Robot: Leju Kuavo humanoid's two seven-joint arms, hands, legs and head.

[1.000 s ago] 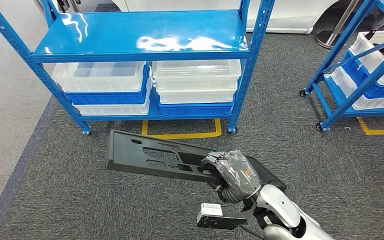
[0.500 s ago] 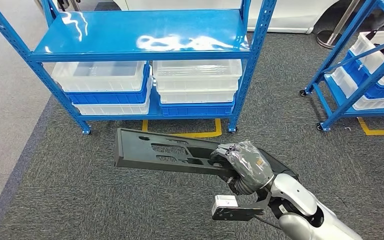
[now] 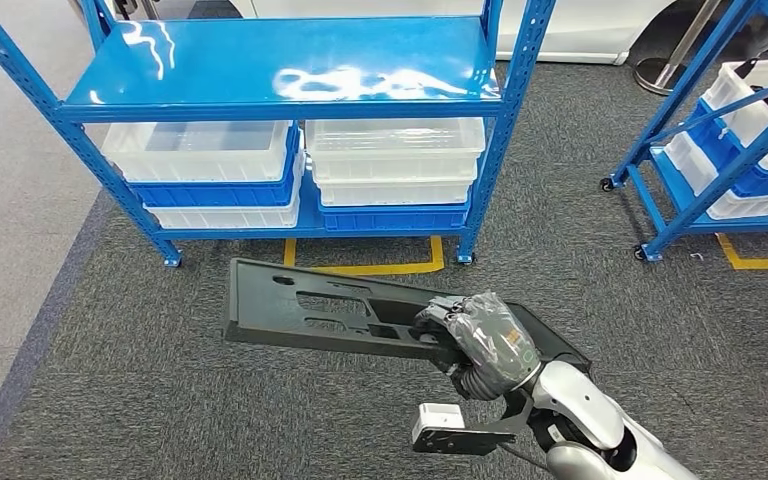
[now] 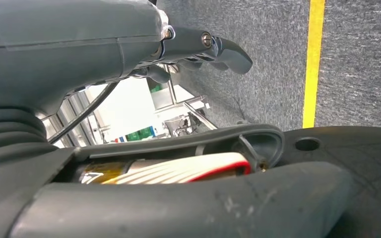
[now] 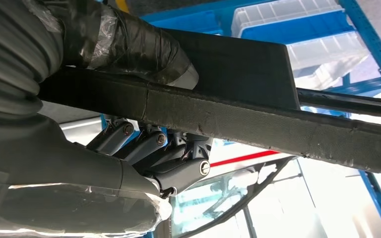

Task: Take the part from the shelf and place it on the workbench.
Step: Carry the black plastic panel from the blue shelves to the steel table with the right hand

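Note:
The part (image 3: 310,310) is a long flat black plastic panel with cut-outs, carried level above the grey carpet in front of the blue shelf (image 3: 280,70). My right hand (image 3: 480,345), wrapped in clear film, grips the panel's right end, with the fingers on top and the thumb underneath. In the right wrist view the thumb (image 5: 129,44) presses on the panel (image 5: 258,124) and the dark fingers (image 5: 154,148) curl over its edge. My left hand (image 4: 79,44) hangs over the carpet with its fingers (image 4: 218,47) held out and nothing in it.
The shelf's top board is bare; clear and blue bins (image 3: 200,160) fill its lower level. A yellow floor marking (image 3: 370,270) lies at its foot. A second blue rack with bins (image 3: 730,150) stands at the right. A yellow line (image 4: 312,59) crosses the carpet under my left arm.
My right hand and the panel swung a little to the right and up, then eased back left and down. The grip is unchanged.

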